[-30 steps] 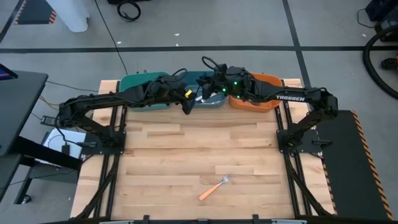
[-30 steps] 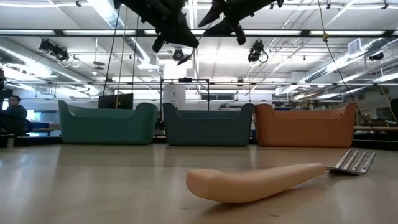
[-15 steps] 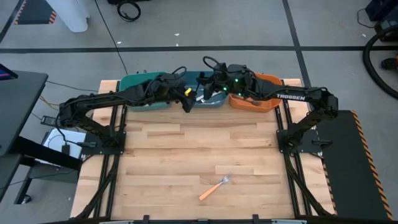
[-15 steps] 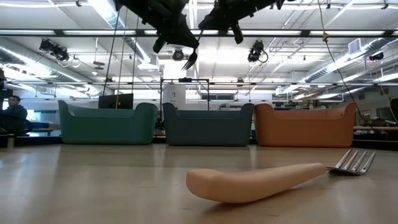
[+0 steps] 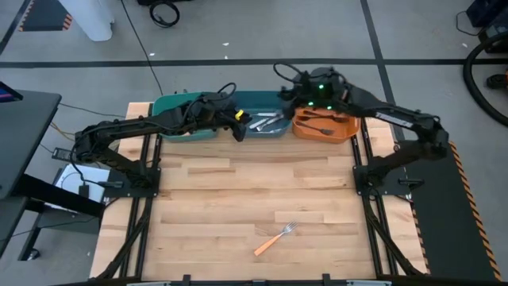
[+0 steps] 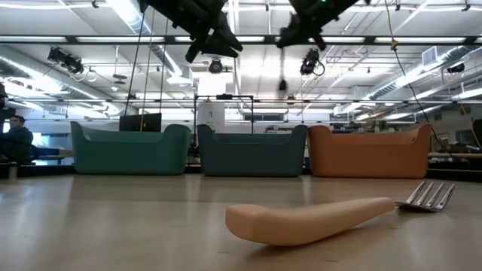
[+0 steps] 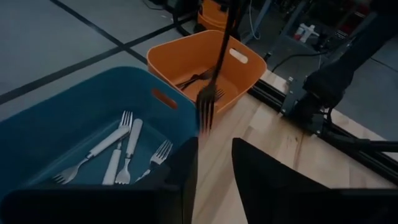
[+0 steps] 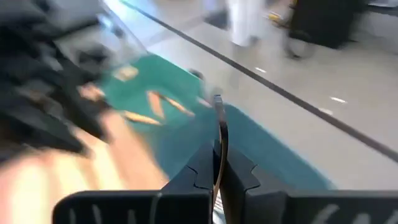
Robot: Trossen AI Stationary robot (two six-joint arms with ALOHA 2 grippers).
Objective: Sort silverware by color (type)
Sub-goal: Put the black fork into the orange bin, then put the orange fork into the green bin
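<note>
Right gripper (image 8: 216, 169): jaws closed on the handle of a black fork (image 7: 214, 74), which hangs tines-down in the air over the gap between the blue bin (image 5: 264, 125) and the orange bin (image 5: 324, 125), at the far edge of the tabletop (image 5: 238, 199). Left gripper (image 7: 214, 171): jaws parted, nothing between them, held above the near left corner of the blue bin. Blue bin, middle of the far row: silver forks (image 7: 118, 152) lying side by side on its floor, at least three. Orange bin, right of the blue: black forks (image 7: 198, 78) lying inside, count not clear. Green bin (image 5: 184, 119), left of the blue, largely under the left arm: orange-handled pieces (image 8: 158, 106) inside, blurred. Orange fork (image 5: 275, 238) with silver head: lies alone on the near tabletop, well apart from the bins, handle toward the near left, tines toward the far right. A seated person (image 6: 15, 135) at the far left of the room behind.
</note>
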